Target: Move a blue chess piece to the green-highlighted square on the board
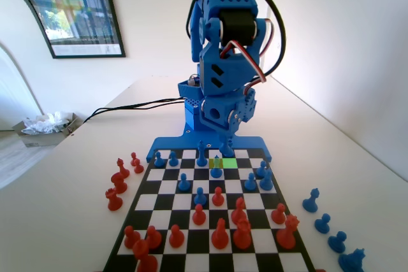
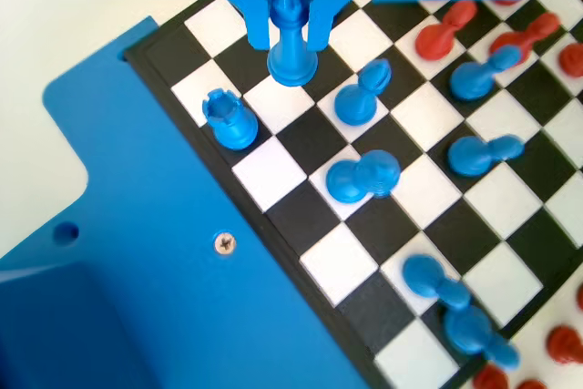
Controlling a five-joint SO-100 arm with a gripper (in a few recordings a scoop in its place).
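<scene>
Two jaws of the gripper (image 2: 290, 25) clamp the piece (image 2: 291, 38) by its upper body in the wrist view, its round base at or just above a white square in the board's (image 2: 301, 225) second row; whether it touches down cannot be told. At 8 o'clock from it stands a blue rook (image 2: 230, 120) near the board's edge. At 4 o'clock sit two blue pieces (image 2: 360, 97), one behind the other. Red pieces (image 2: 442, 34) crowd the frame at 2 o'clock. In the fixed view the gripper (image 1: 224, 148) hangs low over the far rows, and the green square (image 1: 230, 164) lies just below it, at 6 o'clock, beside a duller yellow square (image 1: 211, 163) with a blue piece just in front of it.
</scene>
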